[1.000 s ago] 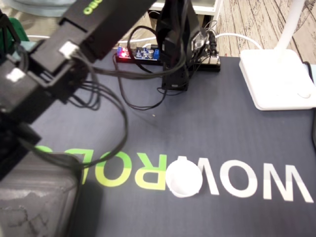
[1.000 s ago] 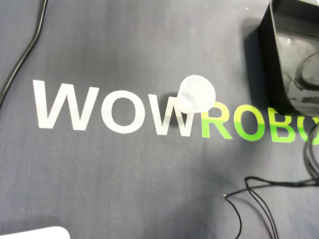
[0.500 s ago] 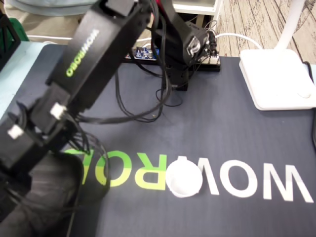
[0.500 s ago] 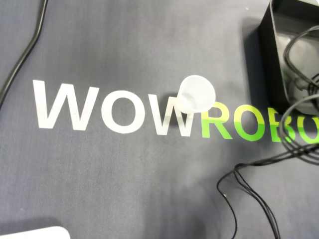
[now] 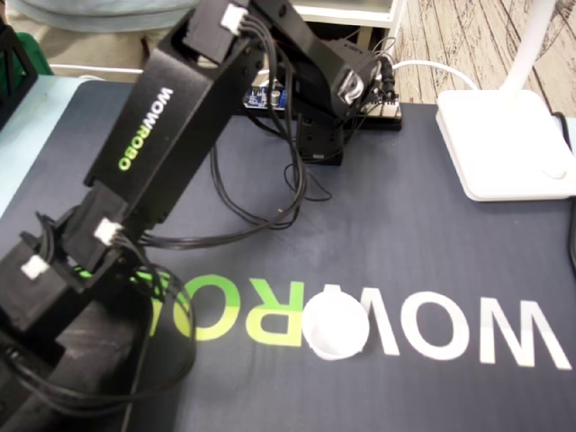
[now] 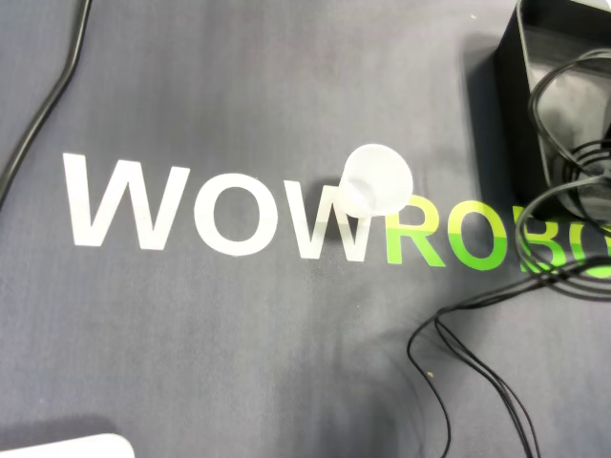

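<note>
Plainly, the risk on the dark mat (image 5: 405,234) came from slack wire more than from reach. The black arm (image 5: 153,144) leaned over the green end of the lettering (image 6: 398,243), its wrist lost in shadow. The gripper did not show, so I could not tell whether its jaws were apart or together. A black box (image 6: 520,124) stood just past that green end, and a lamp base (image 5: 508,144) well beyond the white end. The small white cup (image 6: 377,181) stood upright and alone where the white letters met the green. Loose cables (image 6: 477,367) drooped across the green letters near it. I judged that a swing toward the cup could drag them over it and tip so light a thing.
</note>
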Tool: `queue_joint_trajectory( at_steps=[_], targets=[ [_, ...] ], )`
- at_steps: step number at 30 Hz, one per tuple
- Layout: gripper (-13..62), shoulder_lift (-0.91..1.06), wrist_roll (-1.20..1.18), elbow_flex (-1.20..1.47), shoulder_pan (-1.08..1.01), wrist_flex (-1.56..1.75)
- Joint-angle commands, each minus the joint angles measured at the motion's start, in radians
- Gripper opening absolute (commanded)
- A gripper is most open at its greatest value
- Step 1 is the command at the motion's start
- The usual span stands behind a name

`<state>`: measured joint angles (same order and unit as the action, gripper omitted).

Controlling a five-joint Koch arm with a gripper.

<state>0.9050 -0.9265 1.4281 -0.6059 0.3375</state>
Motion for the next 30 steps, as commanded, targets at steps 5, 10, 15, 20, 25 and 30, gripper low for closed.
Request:
queue_joint_trajectory(
  at_steps=[5,10,15,20,25,30],
  targets=[
    [-1.1,0.241,0.117,-0.091,0.021,-0.153],
    [-1.2,0.465,0.290,-0.032,0.069,-0.336],
    [-1.2,0.690,0.506,0.137,0.109,-0.371],
    [-1.2,0.923,0.781,0.353,0.149,-0.379],
    [-1.2,1.140,1.173,0.603,0.232,-0.307],
    [-1.2,1.293,1.453,0.772,0.373,-0.301]
  ],
)
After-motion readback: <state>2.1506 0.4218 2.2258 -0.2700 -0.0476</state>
